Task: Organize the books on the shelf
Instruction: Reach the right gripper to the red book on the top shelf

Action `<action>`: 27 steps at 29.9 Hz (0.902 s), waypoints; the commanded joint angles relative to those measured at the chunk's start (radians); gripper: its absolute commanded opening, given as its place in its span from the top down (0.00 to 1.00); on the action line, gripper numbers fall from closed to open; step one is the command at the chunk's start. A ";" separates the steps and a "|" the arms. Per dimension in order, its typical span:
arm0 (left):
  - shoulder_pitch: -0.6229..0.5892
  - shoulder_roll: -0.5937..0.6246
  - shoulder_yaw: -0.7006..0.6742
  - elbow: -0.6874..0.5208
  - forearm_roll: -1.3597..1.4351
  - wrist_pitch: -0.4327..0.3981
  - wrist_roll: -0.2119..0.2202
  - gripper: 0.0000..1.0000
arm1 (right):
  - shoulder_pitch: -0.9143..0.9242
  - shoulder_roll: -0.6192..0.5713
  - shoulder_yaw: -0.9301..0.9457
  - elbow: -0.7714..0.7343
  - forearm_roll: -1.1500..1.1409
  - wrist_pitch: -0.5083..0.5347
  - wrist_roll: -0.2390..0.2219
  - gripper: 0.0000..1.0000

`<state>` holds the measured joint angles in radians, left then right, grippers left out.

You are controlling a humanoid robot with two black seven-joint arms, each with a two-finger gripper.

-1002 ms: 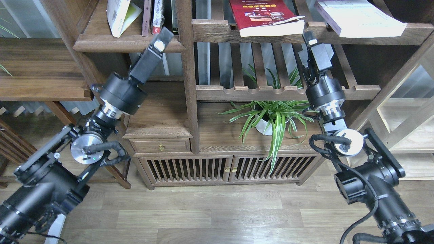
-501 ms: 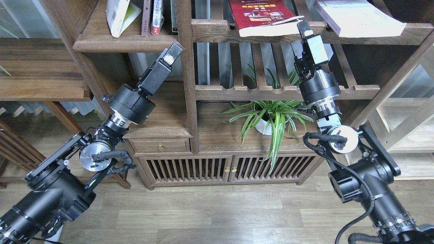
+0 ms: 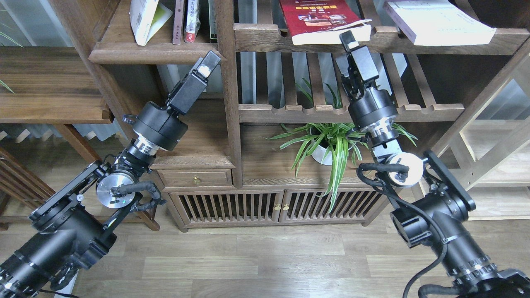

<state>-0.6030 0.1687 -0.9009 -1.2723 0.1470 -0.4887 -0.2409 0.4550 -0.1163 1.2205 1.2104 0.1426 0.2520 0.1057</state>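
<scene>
Setting: dark-brown wooden bookcase [image 3: 230, 103] on a wood-plank floor [image 3: 265, 256], with pale open shelving [image 3: 497, 161] at the right.
Red book [image 3: 321, 18]: laid flat on the slatted rack's front rail [image 3: 265, 37], its page edge overhanging.
Pale book [image 3: 439, 20]: laid flat on the same rack, well to the right of the red one.
Yellow-green book [image 3: 145, 18]: leaned upright on the solid plank shelf [image 3: 153, 54], beside thin maroon and white-red spined books [image 3: 186, 20].
Right gripper [image 3: 351, 41]: raised just below the red book's overhanging corner; finger state cannot be told.
Left gripper [image 3: 209, 64]: held under the plank shelf's front edge, beside the bookcase post; finger state cannot be told.
Spider plant [image 3: 331, 142]: seen in a white pot on the lower ledge, behind the right arm.
</scene>
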 commanded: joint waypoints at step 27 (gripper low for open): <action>-0.001 0.011 -0.009 0.001 -0.003 0.000 -0.001 0.01 | 0.137 -0.005 -0.044 0.008 0.000 -0.346 0.000 0.20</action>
<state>-0.6037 0.1775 -0.9087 -1.2717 0.1442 -0.4887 -0.2434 0.5910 -0.1201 1.1707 1.2161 0.1427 -0.0834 0.1045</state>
